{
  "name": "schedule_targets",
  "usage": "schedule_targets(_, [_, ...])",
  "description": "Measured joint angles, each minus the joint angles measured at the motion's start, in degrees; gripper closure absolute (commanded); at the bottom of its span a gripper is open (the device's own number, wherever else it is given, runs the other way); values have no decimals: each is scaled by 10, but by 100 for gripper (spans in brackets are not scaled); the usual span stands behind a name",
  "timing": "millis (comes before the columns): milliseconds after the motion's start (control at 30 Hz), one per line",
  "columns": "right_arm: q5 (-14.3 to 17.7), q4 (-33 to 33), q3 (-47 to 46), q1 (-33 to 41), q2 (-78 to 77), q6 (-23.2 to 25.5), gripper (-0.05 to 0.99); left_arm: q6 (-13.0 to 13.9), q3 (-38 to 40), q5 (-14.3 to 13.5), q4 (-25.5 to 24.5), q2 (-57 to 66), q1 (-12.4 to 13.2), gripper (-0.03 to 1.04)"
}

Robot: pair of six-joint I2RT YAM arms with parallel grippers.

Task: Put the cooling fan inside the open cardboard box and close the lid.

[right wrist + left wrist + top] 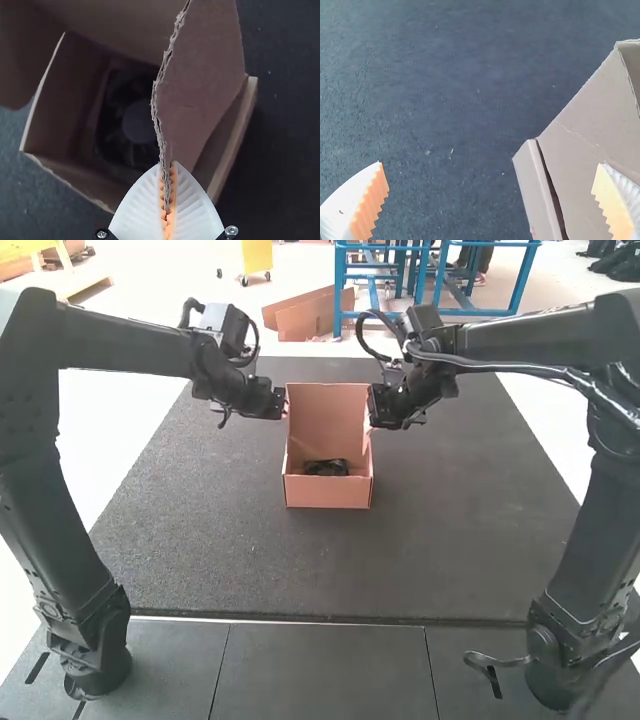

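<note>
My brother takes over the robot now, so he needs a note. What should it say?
The left gripper: jaws open, at the left side of the cardboard box.
The right gripper: jaws shut on a side flap at the box's right.
The cooling fan lies inside the box.
Done: fan in.
Left: close the lid, which stands open.

the cooling fan (327, 467) lies inside the cardboard box (328, 490), mid-mat (200, 530), between both grippers.
</note>
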Motion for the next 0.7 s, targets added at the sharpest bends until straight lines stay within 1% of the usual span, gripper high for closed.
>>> schedule_targets(133, [0,0,-7,0,-6,0,95,0,-10,10,-1,-11,-9,4])
schedule_targets(267, [0,-1,-8,0,-7,0,95,-1,-20,24,-2,-21,-10,4])
schedule_targets(400, [0,-3,-15,0,-7,-1,95,-2,-32,30,-4,-26,-10,4])
schedule_targets(700, [0,-40,-22,0,-7,-18,95,-2,-56,36,-9,-46,-10,4])
